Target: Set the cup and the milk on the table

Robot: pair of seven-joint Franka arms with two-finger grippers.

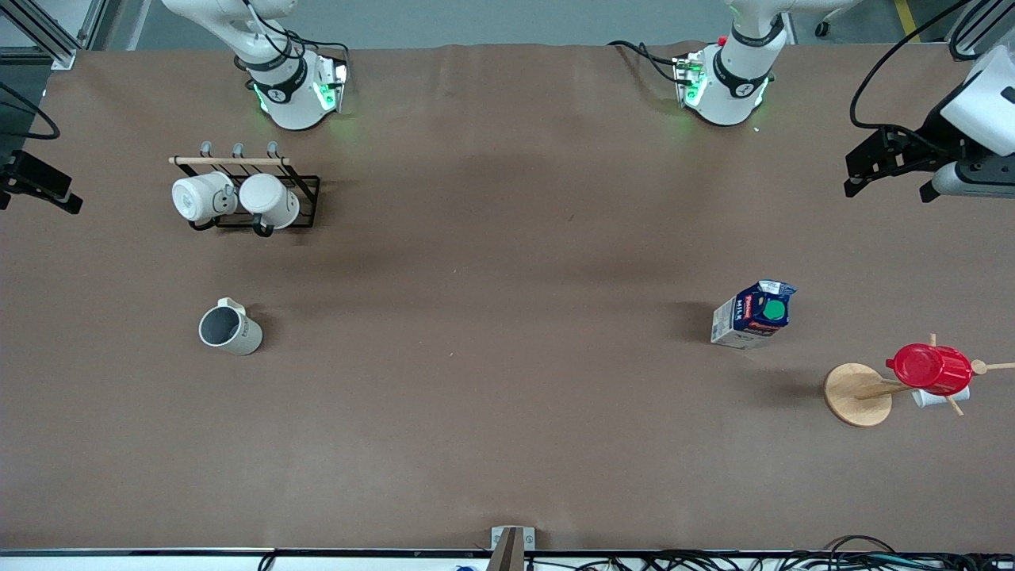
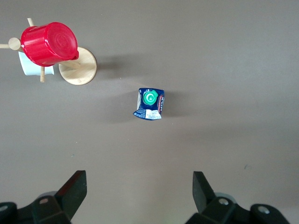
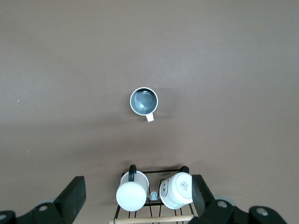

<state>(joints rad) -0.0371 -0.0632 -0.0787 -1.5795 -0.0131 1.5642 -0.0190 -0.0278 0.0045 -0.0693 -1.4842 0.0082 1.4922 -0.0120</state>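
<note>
1. Upright on the desk, the cup stood toward the right arm's end, nearer the front camera than the black wire rack; its dark grey inside looked empty in the right wrist view, and its small handle pointed toward the rack.
2. Two white mugs hung on their sides on that rack, under a wooden bar; what was inside them could not be seen.
3. The milk stood upright on the desk toward the left arm's end, its green cap closed on top, well apart from the cup.
4. Near the milk, and nearer the front camera, a wooden peg stand carried a red cup tipped on its side, with a small white cup just beneath it.
5. The left gripper hung over the left arm's edge of the desk, its fingers spread wide and holding nothing, the milk below it.
6. The right gripper hung over the rack area, its fingers likewise spread apart and empty; in the front view only a dark part of it showed at the picture's edge.
</note>
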